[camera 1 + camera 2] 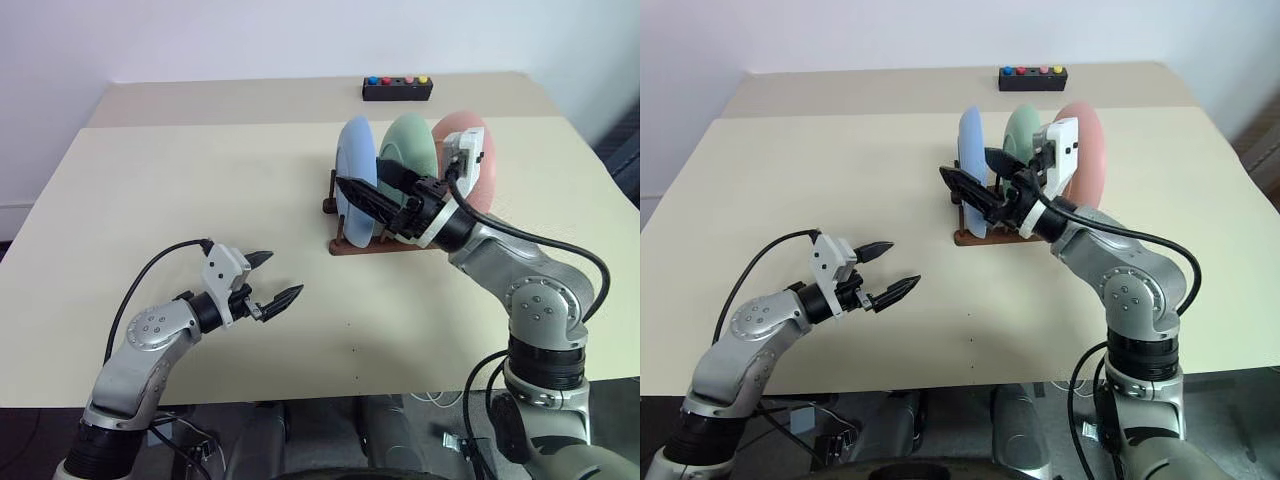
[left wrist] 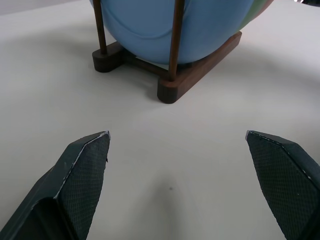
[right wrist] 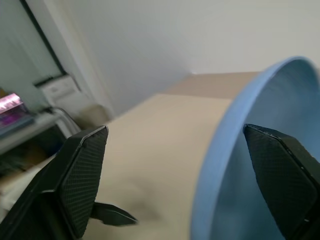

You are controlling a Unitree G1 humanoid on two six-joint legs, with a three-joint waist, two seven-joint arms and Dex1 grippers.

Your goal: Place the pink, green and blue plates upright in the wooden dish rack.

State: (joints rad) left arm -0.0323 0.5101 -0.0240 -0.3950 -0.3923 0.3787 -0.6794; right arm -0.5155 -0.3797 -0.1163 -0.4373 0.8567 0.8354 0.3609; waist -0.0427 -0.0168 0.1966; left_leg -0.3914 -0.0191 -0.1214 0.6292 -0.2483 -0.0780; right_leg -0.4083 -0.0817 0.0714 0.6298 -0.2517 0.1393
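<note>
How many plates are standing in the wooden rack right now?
3: the blue plate at the rack's left end, the green plate in the middle, the pink plate at the right.

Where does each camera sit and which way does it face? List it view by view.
Head stereo pair: looks forward and down over the table; both arms show, the right fingers open at the blue plate.
Left wrist: looks along the open left fingers at the wooden dish rack.
Right wrist: looks along its open fingers straddling the blue plate's rim.
Shared: both wrist views show the blue plate.
</note>
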